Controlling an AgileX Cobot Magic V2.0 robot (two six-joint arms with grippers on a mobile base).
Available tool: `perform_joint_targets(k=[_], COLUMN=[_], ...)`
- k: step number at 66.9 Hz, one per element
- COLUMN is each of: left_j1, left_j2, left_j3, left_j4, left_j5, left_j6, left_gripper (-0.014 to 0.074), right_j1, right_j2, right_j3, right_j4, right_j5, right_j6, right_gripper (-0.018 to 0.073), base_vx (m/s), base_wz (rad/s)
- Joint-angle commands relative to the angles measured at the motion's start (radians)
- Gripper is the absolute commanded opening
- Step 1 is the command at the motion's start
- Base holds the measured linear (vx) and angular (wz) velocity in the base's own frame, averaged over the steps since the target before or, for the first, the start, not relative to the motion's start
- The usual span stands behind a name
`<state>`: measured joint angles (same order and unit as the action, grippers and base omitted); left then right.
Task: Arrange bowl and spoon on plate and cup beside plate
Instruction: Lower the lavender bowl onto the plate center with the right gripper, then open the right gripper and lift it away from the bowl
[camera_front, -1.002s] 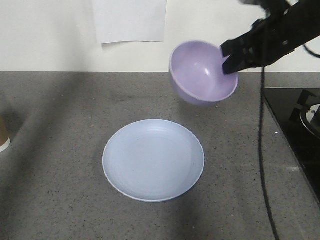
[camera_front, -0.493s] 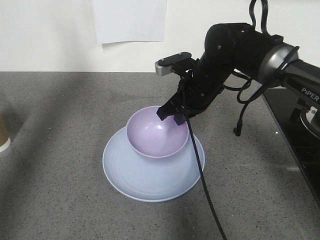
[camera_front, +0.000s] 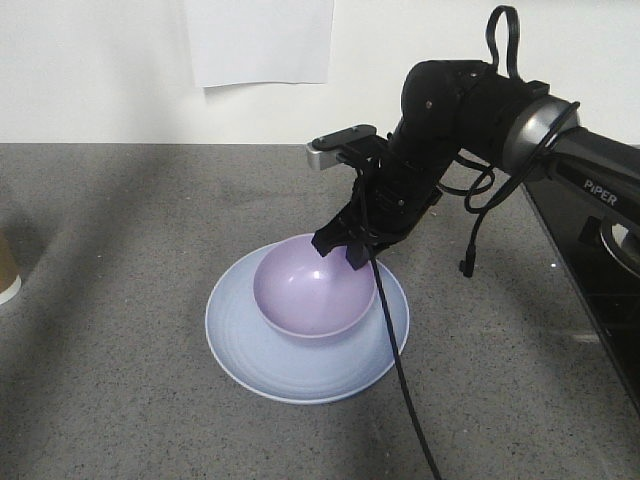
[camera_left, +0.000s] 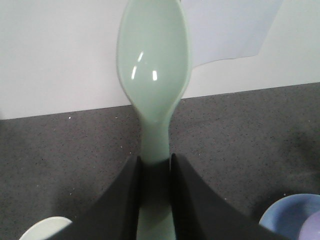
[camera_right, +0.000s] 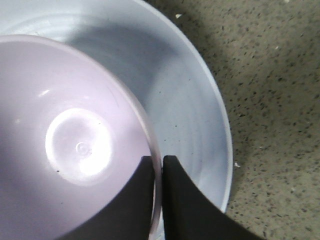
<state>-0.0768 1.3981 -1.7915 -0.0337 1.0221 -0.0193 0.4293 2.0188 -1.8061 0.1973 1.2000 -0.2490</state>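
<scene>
Gripper on bowl: the right gripper (camera_front: 345, 250) is closed narrow on the far right rim of the bowl (camera_front: 305, 290). Its wrist view shows one finger inside the wall and one outside.

Bowl: a second ago it hung tilted in the air, up and to the far right. Half a second ago it was low over the far part of the plate (camera_front: 250, 350). Now it is lower again, upright, and appears seated on the plate slightly far of centre.

Plate: it lies flat on the grey counter (camera_front: 120, 250) and has not shifted while the bowl came down.

Gripper on spoon: the left gripper (camera_left: 155, 162) is outside the front view. Its own camera shows it clamped on the handle of the spoon (camera_left: 154, 65), held above the counter with the head pointing at the wall.

Cup: only a sliver of the cup (camera_front: 6, 275) shows at the left edge, well apart from the plate.

Meaning: the bowl step looks all but done and only the release remains. The spoon and cup are not yet placed.

Risk: the glossy bowl could slide or tip if the fingers drag on the rim as they open.
</scene>
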Motion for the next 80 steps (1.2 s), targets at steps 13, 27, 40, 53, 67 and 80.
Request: perform_joint_targets(k=[13, 27, 40, 53, 67, 80], left_j1=[-0.006, -0.006, -0.006, -0.006, -0.006, -0.008], left_j2=[-0.026, -0.026, -0.026, -0.026, -0.026, -0.026], left_j3=[-0.024, -0.024, -0.024, -0.024, -0.024, -0.024], left_j4=[-0.008, -0.008, -0.007, -0.007, -0.008, -0.143], left_j5=[-0.06, -0.057, -0.053, -0.053, -0.052, -0.044], left_j6=[0.004, 0.004, 0.005, 0.013, 0.019, 0.2], left_gripper=[0.0, 0.0, 0.0003, 0.0002, 0.0002, 0.0002], right_j1=[-0.003, -0.004, -0.004, -0.006, -0.006, -0.006], right_j2=[-0.035, -0.035, -0.036, -0.049, -0.12, -0.244], right_j3=[-0.029, -0.029, -0.029, -0.077, -0.197, -0.327], right_j4=[0.045, 0.042, 0.042, 0.033, -0.013, -0.109], right_j5=[-0.004, -0.008, -0.022, -0.012, -0.012, -0.088], right_j6=[-0.029, -0.047, -0.048, -0.042, -0.025, -0.011], right_gripper=[0.0095, 0.0167, 0.0278, 0.0323, 0.0322, 0.0322], base_vx=[0.0, 0.0, 0.0, 0.0, 0.0, 0.0], base_wz=[0.0, 0.0, 0.0, 0.0, 0.0, 0.0])
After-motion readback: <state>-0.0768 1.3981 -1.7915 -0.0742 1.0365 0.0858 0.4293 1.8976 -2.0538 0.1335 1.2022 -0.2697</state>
